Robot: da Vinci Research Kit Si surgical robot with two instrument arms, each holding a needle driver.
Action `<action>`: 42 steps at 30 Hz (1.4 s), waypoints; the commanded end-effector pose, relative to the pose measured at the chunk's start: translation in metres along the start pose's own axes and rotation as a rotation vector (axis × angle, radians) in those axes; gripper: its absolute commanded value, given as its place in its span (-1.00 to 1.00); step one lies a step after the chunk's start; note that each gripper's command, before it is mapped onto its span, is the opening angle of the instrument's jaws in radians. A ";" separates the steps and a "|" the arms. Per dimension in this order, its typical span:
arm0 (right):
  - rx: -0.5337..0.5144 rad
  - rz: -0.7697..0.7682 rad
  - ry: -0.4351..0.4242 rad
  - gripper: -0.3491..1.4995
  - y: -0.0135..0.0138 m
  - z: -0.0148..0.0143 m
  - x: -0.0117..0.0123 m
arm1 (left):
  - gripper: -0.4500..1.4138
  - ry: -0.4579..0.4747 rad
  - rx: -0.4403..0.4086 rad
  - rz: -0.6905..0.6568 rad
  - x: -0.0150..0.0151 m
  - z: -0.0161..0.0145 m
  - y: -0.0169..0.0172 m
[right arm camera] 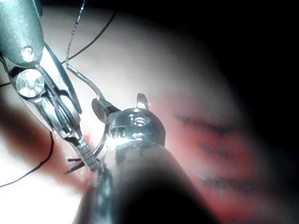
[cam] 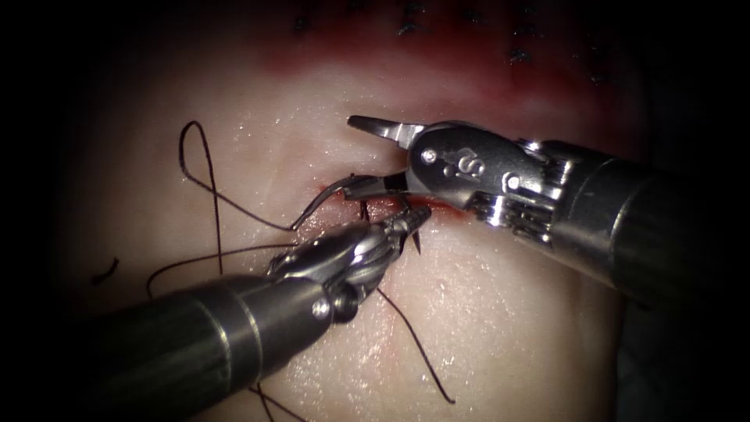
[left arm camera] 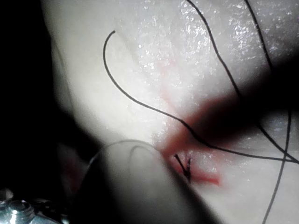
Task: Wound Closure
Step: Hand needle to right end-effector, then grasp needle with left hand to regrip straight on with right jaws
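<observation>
— Two tools are seen over the tissue (cam: 484,328). What is shown at far left?

— Dark thread (cam: 205,156) is looped in the upper left and runs to the tail of the needle (cam: 324,197), which is raised just left of the cut (cam: 449,209).

— And the left tool (cam: 410,221)?

— It enters from the lower left. Its jaws appear clenched on the needle near the pointed end, at the cut. Whether the point is in the tissue cannot be told.

— And further right?

— The right tool (cam: 359,152) is held with jaws spread wide and nothing gripped; the needle's mid-curve lies against its lower jaw.

— Which step is judged to be in hand?

— A transfer of the needle between the tools, it seems. A firm, square grip on the mid-curve would be called for before the other hold is loosened.
</observation>
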 end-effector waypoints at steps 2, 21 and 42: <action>0.005 -0.010 -0.002 0.63 0.0001 0.0007 0.0001 | -0.76 -0.002 -0.001 0.000 -0.0001 0.0007 -0.0002; 0.072 -0.126 0.006 -1.00 -0.0012 0.0005 0.0005 | -0.23 -0.037 0.012 -0.012 -0.0001 0.0004 -0.0005; -0.094 -0.023 0.118 -1.00 0.0019 -0.0038 -0.0020 | 0.28 -0.163 0.234 -0.729 0.0006 -0.0015 -0.0013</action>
